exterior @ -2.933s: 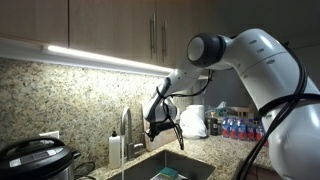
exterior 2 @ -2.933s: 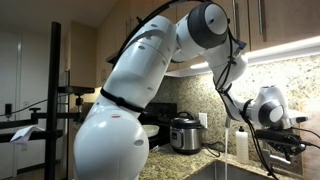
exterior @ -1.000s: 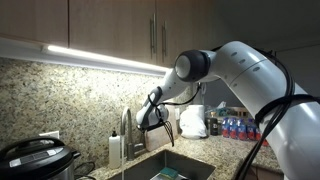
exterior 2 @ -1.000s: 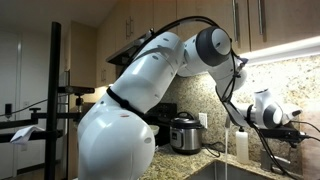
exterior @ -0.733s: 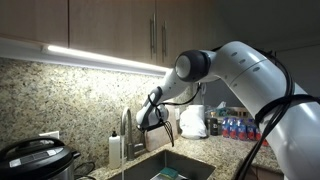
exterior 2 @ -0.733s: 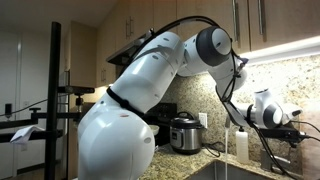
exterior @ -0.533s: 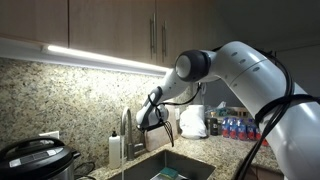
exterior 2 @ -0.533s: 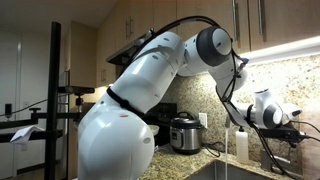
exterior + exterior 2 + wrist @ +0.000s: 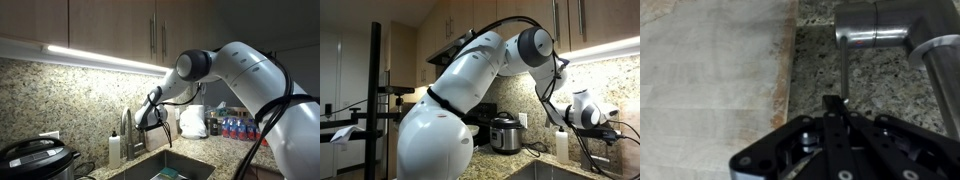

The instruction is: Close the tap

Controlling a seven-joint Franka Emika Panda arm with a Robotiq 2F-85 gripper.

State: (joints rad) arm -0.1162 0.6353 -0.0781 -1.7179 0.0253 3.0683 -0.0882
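Note:
The tap (image 9: 126, 124) is a slim silver gooseneck faucet behind the sink. In the wrist view its round body (image 9: 875, 22) is at the top, with the thin side lever (image 9: 843, 68) pointing down towards my fingers. My gripper (image 9: 836, 104) is shut, with nothing between the fingers. Its tips touch the end of the lever. In an exterior view the gripper (image 9: 152, 124) sits just beside the tap. In an exterior view the gripper (image 9: 603, 124) hides the tap.
A white soap bottle (image 9: 115, 150) stands next to the tap and also shows in an exterior view (image 9: 561, 146). A rice cooker (image 9: 35, 160) stands on the granite counter. The sink (image 9: 170, 168) is below. A white bag (image 9: 193, 122) and water bottles (image 9: 236, 128) stand further along.
The arm swung in towards the tap about three seconds ago and has barely moved in the last second. The thin water stream under the spout no longer shows.

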